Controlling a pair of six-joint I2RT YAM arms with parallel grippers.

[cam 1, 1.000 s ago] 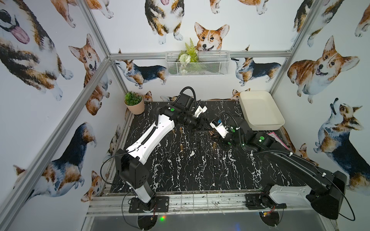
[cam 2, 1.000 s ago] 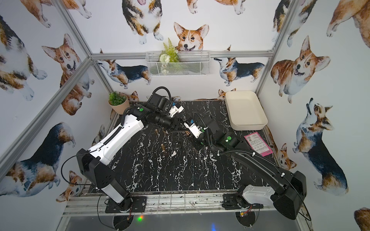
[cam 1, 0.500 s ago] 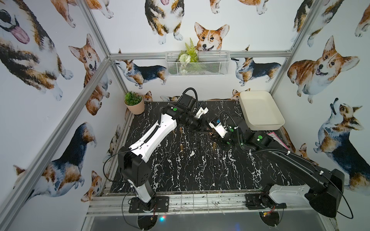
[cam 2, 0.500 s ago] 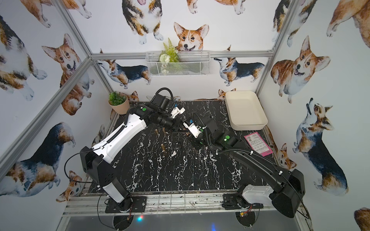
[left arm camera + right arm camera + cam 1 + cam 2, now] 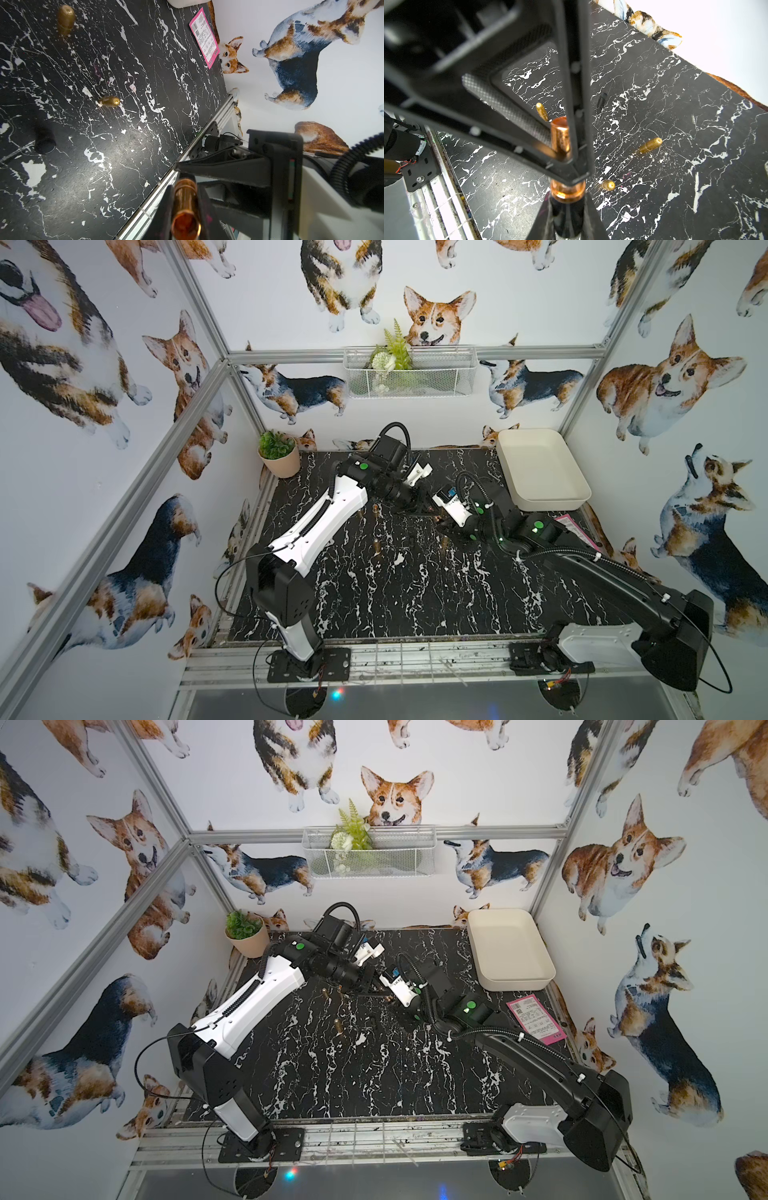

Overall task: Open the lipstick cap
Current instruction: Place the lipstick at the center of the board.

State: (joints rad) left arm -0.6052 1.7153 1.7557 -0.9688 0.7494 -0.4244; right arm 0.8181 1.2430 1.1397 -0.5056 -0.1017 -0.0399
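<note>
One lipstick (image 5: 560,136) hangs above the desk (image 5: 675,124) between two tools: left tool (image 5: 185,207) clenched on its copper end, right tool (image 5: 568,217) clenched on its black end. Three gold capsules (image 5: 651,145) show below it in the right wrist view.

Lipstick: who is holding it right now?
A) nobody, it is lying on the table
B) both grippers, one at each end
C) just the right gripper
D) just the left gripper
B: the lipstick is up off the table, with its copper end pinched by the left gripper and its black end pinched by the right gripper.
</note>
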